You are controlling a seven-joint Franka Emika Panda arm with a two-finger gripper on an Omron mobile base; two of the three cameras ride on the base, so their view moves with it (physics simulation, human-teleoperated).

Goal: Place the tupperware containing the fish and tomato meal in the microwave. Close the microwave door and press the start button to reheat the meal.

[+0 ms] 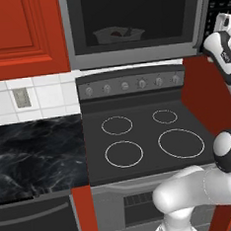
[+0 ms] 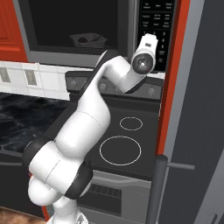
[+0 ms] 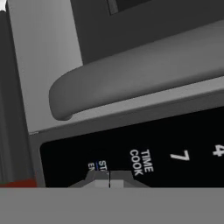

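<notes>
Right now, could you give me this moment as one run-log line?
tupperware: inside microwave | microwave door: closed | gripper: shut, at keypad start key

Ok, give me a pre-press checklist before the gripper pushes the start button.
1. Tupperware with the meal inside the microwave: ok, seen through the door window.
2. Microwave door closed: ok, it sits flush with the front.
3. Gripper shut for a fingertip push: ok, the tips sit together.
4. Gripper at the keypad panel: ok, the hand view shows the tips right at the panel.
5. Tips lined up on the start key: cannot tell, its label is partly hidden behind the tips.
6. Bar handle out of the push path: ok, it lies beside the keypad.
</notes>
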